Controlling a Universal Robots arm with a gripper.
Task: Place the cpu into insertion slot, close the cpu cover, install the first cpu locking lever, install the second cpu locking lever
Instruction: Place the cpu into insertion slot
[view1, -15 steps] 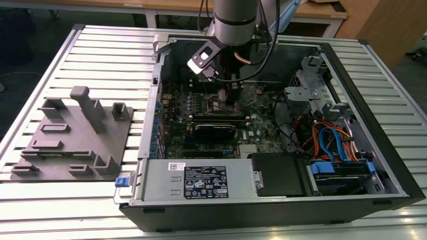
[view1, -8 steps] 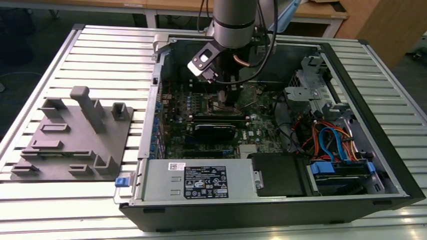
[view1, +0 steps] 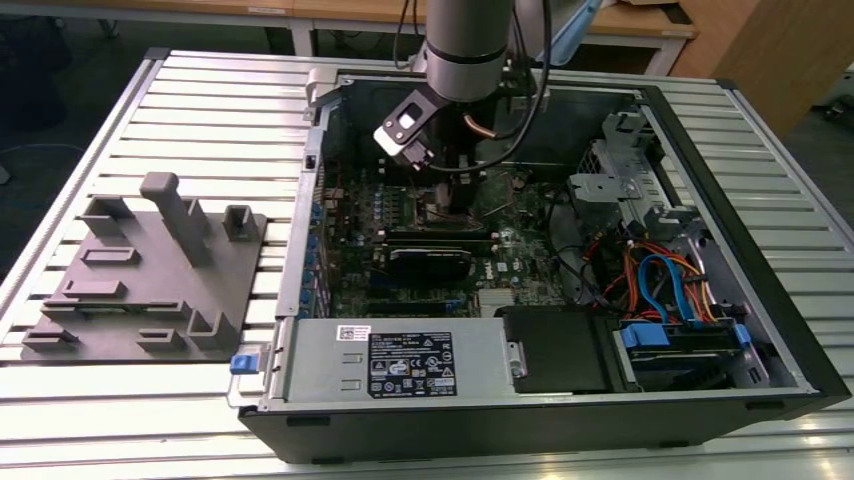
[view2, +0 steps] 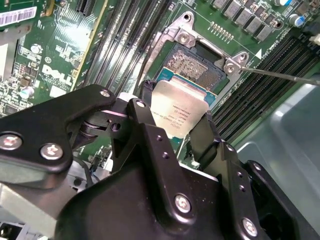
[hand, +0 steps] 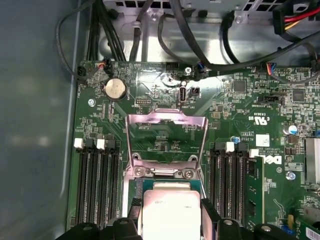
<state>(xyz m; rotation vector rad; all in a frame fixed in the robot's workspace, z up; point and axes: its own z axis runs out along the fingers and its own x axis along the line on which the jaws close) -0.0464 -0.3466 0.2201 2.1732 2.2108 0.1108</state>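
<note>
the pincer (view2: 176, 120) pinches the cpu (view2: 177, 107) by two opposite edges, held flat over the insertion slot (view2: 192, 67) on the motherboard (view2: 65, 75). the slot's bare contacts lie just past the chip's far edge, away from the hinge of the raised cpu cover (hand: 166, 119). whether chip and slot touch, i cannot tell.

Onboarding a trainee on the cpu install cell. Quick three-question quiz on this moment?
1. True or false: the thin square silver metal cpu cover stands raised open.
2. What does the black end effector grip? A) the small flat silver-grey square cpu B) a screwdriver C) nothing
3. Fill in: the cpu is held partly over the ____.
Key: 1 true; 2 A; 3 the square black-rimmed insertion slot.
</note>
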